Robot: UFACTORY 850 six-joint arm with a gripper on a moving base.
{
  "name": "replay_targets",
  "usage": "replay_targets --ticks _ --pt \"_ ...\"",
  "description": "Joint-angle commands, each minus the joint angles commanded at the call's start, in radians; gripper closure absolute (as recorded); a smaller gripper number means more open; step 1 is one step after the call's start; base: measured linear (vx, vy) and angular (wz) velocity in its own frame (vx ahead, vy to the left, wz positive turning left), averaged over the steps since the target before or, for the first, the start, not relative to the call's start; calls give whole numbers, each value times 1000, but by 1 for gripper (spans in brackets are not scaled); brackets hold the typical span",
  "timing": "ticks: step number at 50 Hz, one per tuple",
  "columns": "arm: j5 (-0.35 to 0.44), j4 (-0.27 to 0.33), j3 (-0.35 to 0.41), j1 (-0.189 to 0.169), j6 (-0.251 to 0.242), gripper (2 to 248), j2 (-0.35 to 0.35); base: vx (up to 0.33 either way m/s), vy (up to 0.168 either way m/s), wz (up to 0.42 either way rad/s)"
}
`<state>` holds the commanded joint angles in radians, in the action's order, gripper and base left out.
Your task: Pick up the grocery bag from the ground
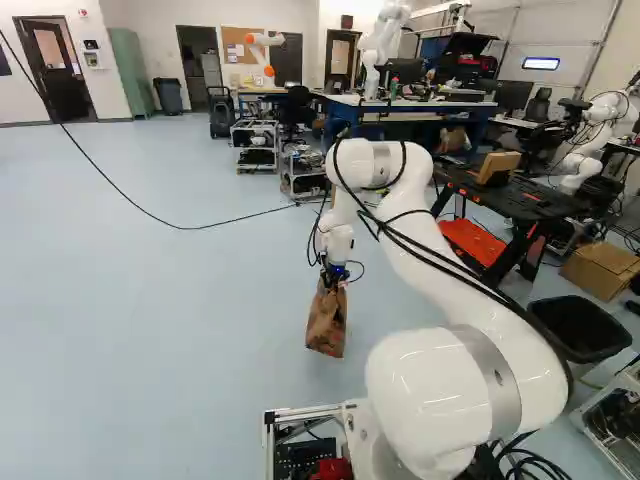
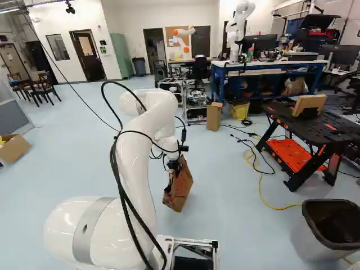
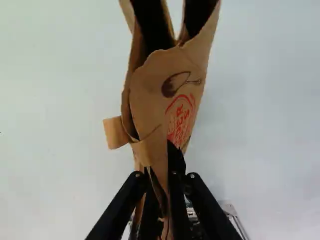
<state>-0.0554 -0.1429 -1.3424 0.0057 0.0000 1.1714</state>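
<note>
- Gripper (image 1: pixel 333 280): clenched on the upper edge of the brown paper grocery bag (image 2: pixel 178 190), folded paper pinched between both fingers in wrist view.
- Bag: hangs below gripper, bottom end tilted in right base view; gap to floor (image 1: pixel 180 300) hard to judge.
- Wrist view: bag stretches ahead from between the fingers, open mouth and dark inside partly visible; red stamp and dark drawing on its side; paper strip sticks out beside the fold.
- Arm (image 2: pixel 132 163): reaches forward from the base, bends down at far end to the bag; black cables run along it.
- Right of right base view: black work table (image 2: pixel 343 121) with orange lower shelf (image 2: pixel 295 154), tan-framed item (image 2: pixel 309 103) on top; open bin (image 2: pixel 306 230) nearer the base.
- Yellow cable (image 2: pixel 260 191) on floor between bag and work table.
- Behind bag, farther off: wheeled cart (image 2: pixel 196 107), upright cardboard box (image 2: pixel 214 116), blue workbench (image 2: pixel 217 79).
- Another robot (image 1: pixel 385 45) stands at the workbench; one more white arm (image 1: pixel 603 125) at the right of left base view.
- Green cabinet (image 2: pixel 121 55) by back wall, dark bin (image 2: pixel 139 66) next to it.
</note>
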Motion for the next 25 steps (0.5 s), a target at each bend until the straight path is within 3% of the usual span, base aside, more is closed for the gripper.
replay_targets --ticks 25 --pt "0 0 114 0 0 229 -111 0 0 0"
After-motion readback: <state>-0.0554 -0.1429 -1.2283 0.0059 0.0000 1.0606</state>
